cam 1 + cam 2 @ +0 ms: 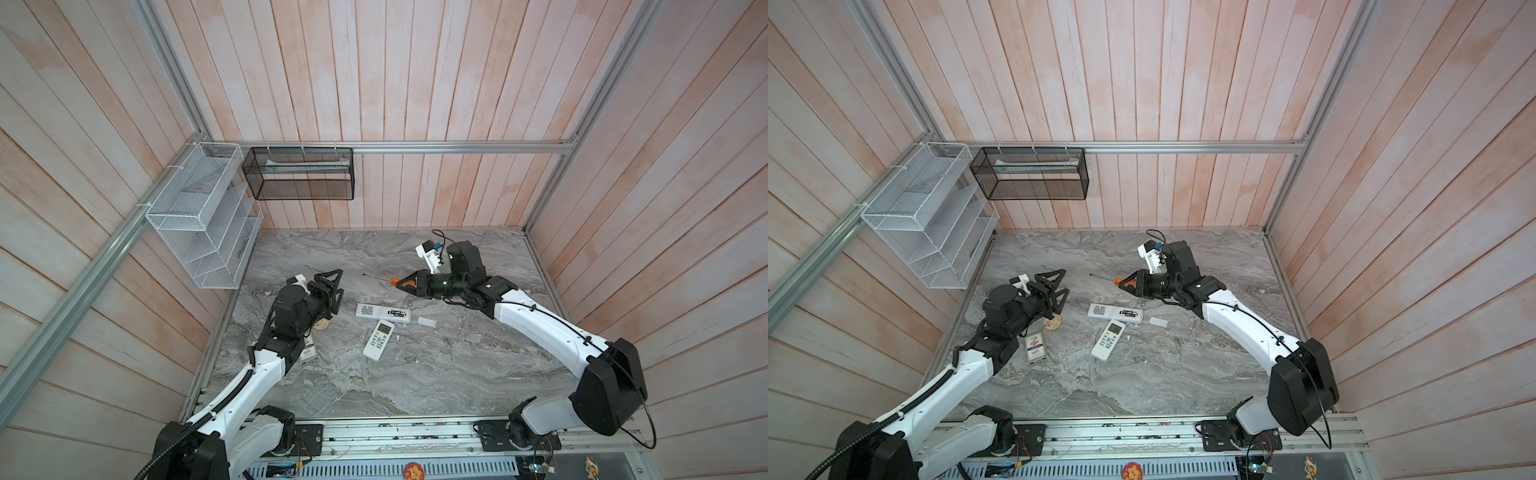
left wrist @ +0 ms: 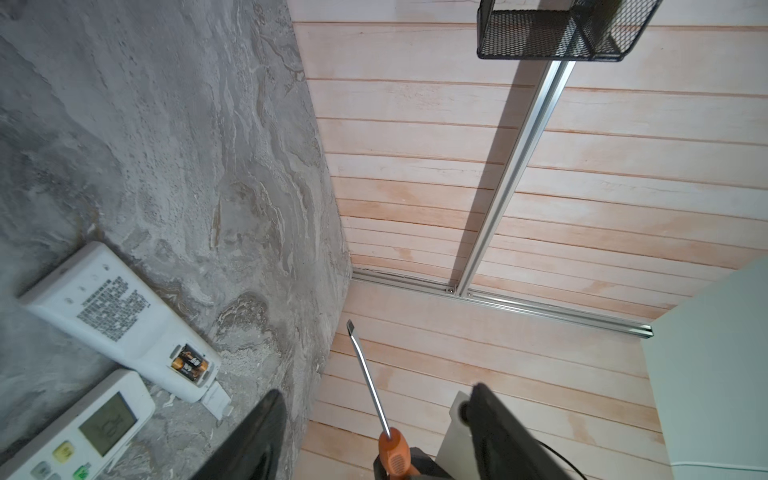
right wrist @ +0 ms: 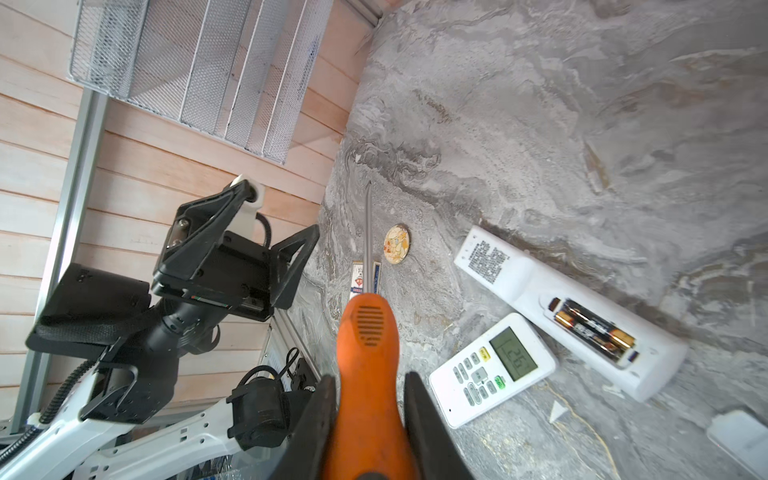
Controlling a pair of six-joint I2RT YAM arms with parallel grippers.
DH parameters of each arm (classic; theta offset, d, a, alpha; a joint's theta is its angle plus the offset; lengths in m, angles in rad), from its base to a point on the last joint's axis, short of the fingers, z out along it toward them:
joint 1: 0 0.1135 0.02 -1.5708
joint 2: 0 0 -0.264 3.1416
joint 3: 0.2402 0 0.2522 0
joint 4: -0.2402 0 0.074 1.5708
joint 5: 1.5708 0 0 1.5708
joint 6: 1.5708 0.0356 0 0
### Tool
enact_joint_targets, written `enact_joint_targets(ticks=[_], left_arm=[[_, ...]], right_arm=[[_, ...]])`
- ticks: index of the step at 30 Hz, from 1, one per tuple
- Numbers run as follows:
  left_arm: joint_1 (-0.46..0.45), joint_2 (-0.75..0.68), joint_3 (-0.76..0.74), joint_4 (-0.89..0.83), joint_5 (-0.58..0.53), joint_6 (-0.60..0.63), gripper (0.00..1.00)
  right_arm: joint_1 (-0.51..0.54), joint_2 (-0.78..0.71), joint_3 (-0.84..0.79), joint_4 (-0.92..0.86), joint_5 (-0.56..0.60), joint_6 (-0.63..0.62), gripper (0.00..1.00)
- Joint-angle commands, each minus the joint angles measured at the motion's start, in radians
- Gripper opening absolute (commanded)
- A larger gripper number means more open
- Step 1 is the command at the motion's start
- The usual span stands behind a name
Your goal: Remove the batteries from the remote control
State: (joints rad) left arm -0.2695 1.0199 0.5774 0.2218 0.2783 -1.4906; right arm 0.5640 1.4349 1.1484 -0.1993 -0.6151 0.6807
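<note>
A white remote control (image 1: 368, 311) (image 1: 1100, 310) lies face down, its compartment open with the batteries (image 1: 397, 312) (image 1: 1128, 313) (image 2: 190, 361) (image 3: 592, 328) still seated inside. My right gripper (image 1: 398, 284) (image 3: 370, 382) is shut on the orange-handled screwdriver (image 3: 368, 332) (image 2: 370, 374), held above the table behind the remote, shaft pointing left. My left gripper (image 1: 340, 286) (image 2: 376, 390) hangs open and empty just left of the remote, a short way from the screwdriver tip.
A second white remote (image 1: 378, 338) (image 3: 490, 370) lies face up in front of the first. A small white cover (image 1: 427, 322) rests to its right. A round coaster (image 1: 1053, 323) and a card box (image 1: 1035, 347) sit under my left arm. Mesh baskets (image 1: 299, 172) hang on the walls.
</note>
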Motion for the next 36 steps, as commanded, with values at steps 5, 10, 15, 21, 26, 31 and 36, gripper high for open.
enact_joint_targets(ticks=[5, 10, 15, 21, 26, 31, 36], left_arm=[[0.028, 0.142, 0.177, -0.416, 0.313, 0.503, 0.82], [0.028, 0.232, 0.266, -0.527, 0.388, 0.618, 0.83], [0.029, 0.268, 0.322, -0.605, 0.401, 0.64, 0.83], [0.029, 0.304, 0.395, -0.774, 0.404, 0.737, 0.83], [0.025, 0.383, 0.474, -0.909, 0.381, 0.957, 0.83], [0.003, 0.455, 0.502, -0.892, 0.365, 1.179, 0.83], [-0.13, 0.543, 0.582, -0.94, 0.31, 1.34, 0.85]], right_arm=[[-0.046, -0.04, 0.063, -0.283, -0.009, -0.192, 0.1], [-0.043, 0.03, 0.204, -0.487, 0.057, -0.366, 0.1], [-0.04, 0.123, 0.342, -0.571, 0.115, -0.471, 0.1], [-0.04, 0.188, 0.375, -0.551, 0.144, -0.507, 0.08], [-0.039, 0.205, 0.364, -0.557, 0.197, -0.482, 0.06], [-0.028, 0.11, 0.279, -0.537, 0.327, -0.355, 0.05], [-0.023, -0.025, 0.12, -0.511, 0.338, -0.246, 0.06]])
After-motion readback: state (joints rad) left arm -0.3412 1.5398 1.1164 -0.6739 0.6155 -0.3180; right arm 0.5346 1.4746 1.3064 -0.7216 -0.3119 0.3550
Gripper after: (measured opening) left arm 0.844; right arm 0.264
